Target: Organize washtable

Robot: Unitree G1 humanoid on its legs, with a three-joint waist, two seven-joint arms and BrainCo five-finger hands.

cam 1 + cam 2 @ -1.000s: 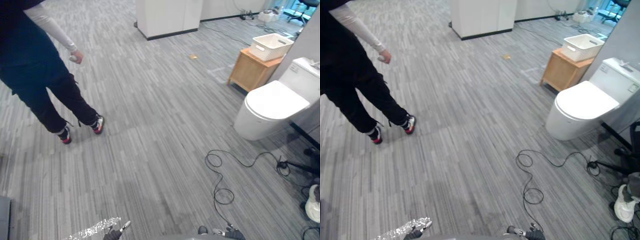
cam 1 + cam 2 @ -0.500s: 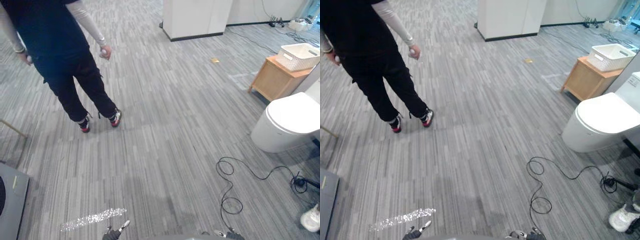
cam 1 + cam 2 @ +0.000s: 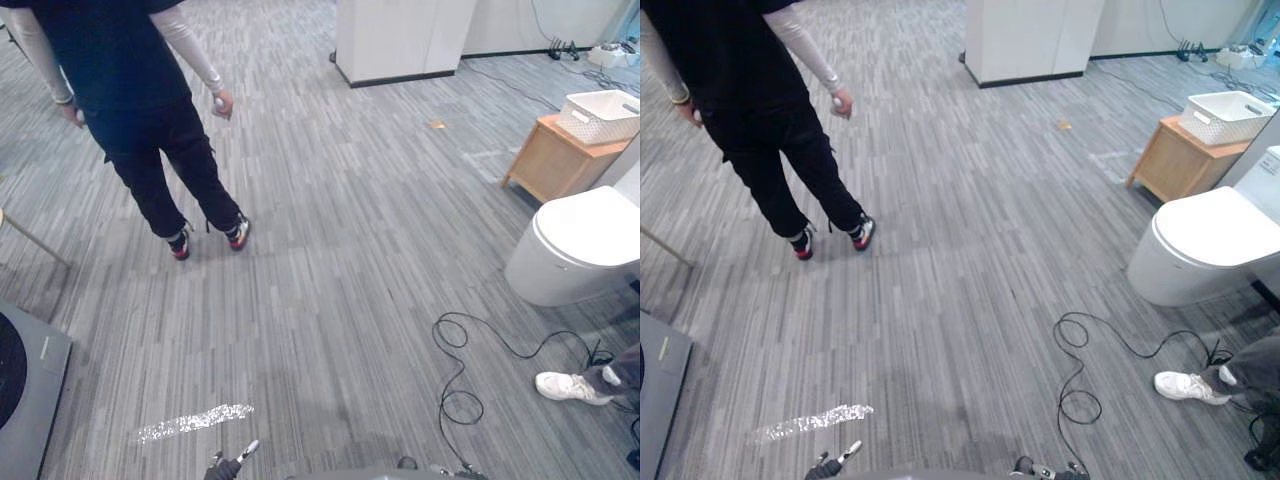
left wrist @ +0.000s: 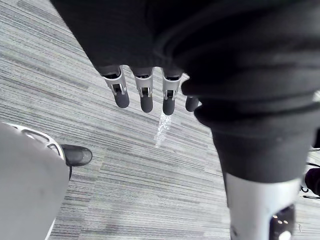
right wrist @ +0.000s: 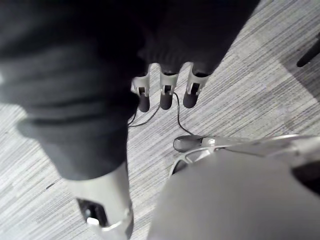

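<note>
Broadly, grey striped floor [image 3: 330, 280], person [image 3: 130, 80] in dark clothes standing at far left, white toilet [image 3: 585, 245] at right, low wooden surface [image 3: 555, 160] beyond it carrying a white basket [image 3: 600, 112], left hand [image 4: 146, 97] and right hand [image 5: 165, 97] each hanging over the floor, fingers straight, holding nothing.

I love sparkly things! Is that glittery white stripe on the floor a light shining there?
Left eye view: the white stripe on the carpet looks like a bright glint, probably light; its source isn't visible. Left wrist view: a similar bright streak lies beyond the fingers of the left hand. Right eye view: the toilet shows no glare.
</note>
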